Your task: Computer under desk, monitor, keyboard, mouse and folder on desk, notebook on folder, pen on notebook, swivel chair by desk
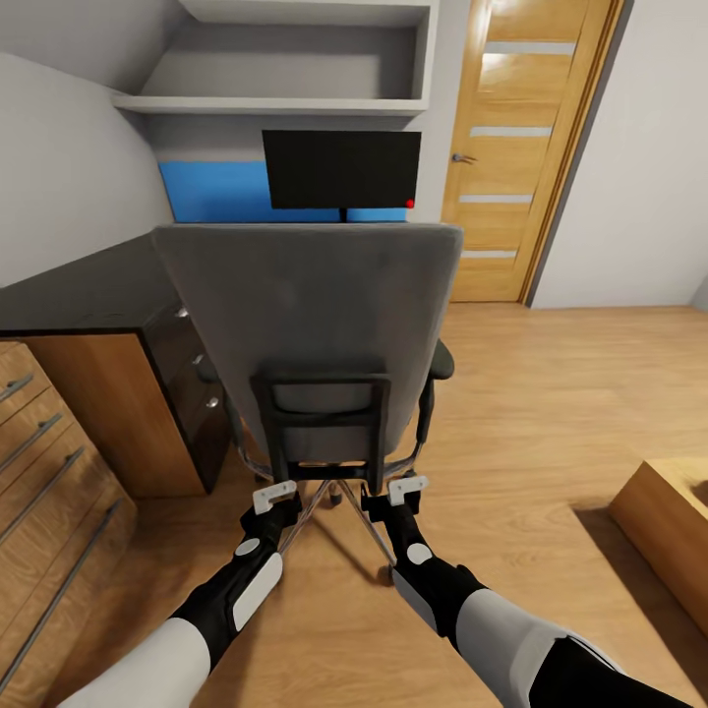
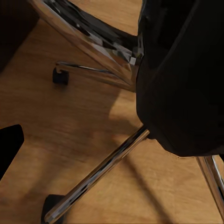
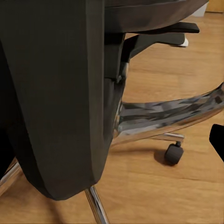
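Observation:
The grey swivel chair [image 1: 310, 315] stands with its back to me, and its backrest hides the seat. Behind it a black monitor [image 1: 341, 167] sits on the dark desk [image 1: 88, 295]. My left gripper [image 1: 275, 497] and right gripper [image 1: 406, 489] are low behind the chair, at either side of its black back frame [image 1: 324, 423]. In the left wrist view one finger [image 2: 9, 149] shows at the edge, the frame [image 2: 186, 79] is close up, and the chrome legs [image 2: 102, 177] lie below. The right wrist view has a finger [image 3: 218, 142], the frame [image 3: 56, 93] and a caster [image 3: 173, 153]. Both grippers look open.
The desk's drawer unit [image 1: 192, 393] is just left of the chair, and a wooden dresser [image 1: 49, 472] stands nearer on the left. A low wooden piece [image 1: 669, 531] sits at the right. A wooden door [image 1: 521, 147] is behind, and wall shelves [image 1: 285, 98] hang above the desk.

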Available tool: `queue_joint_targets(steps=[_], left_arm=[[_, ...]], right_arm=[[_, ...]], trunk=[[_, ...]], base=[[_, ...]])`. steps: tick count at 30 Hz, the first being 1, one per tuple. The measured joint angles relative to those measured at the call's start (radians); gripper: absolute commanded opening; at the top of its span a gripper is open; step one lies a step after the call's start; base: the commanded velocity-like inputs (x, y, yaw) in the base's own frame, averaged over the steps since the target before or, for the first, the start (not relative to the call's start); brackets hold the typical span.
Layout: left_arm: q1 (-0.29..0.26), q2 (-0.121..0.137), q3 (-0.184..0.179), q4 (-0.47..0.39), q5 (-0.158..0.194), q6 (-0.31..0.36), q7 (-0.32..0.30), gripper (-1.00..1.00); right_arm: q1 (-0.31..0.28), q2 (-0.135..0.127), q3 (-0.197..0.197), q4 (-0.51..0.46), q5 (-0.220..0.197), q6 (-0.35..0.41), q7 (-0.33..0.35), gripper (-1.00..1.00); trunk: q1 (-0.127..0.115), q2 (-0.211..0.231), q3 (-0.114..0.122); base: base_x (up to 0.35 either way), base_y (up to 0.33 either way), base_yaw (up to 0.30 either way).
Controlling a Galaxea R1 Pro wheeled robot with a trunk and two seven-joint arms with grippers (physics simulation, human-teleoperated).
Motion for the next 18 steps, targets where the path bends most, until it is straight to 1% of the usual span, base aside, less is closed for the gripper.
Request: queue_joint_targets(steps=[7, 14, 18], left_arm=[[0.000, 0.001, 0.000, -0.001, 0.000, 0.000, 0.002, 1.00], [0.000, 0.001, -0.001, 0.000, 0.000, 0.000, 0.000, 1.00], [0.000, 0.000, -0.001, 0.001, 0.000, 0.000, 0.001, 1.00]], right_arm=[[0.000, 0.000, 0.001, -0.001, 0.000, 0.000, -0.001, 1.00], [0.000, 0.000, 0.005, -0.001, 0.003, 0.002, 0.001, 1.00], [0.000, 0.000, 0.005, -0.001, 0.005, 0.001, 0.001, 1.00]], trunk=[[0.000, 0.000, -0.002], [0.000, 0.000, -0.004], [0.000, 0.000, -0.006]], base=[[0.147, 0.000, 0.152], [0.288, 0.000, 0.175], [0.266, 0.000, 0.091]])
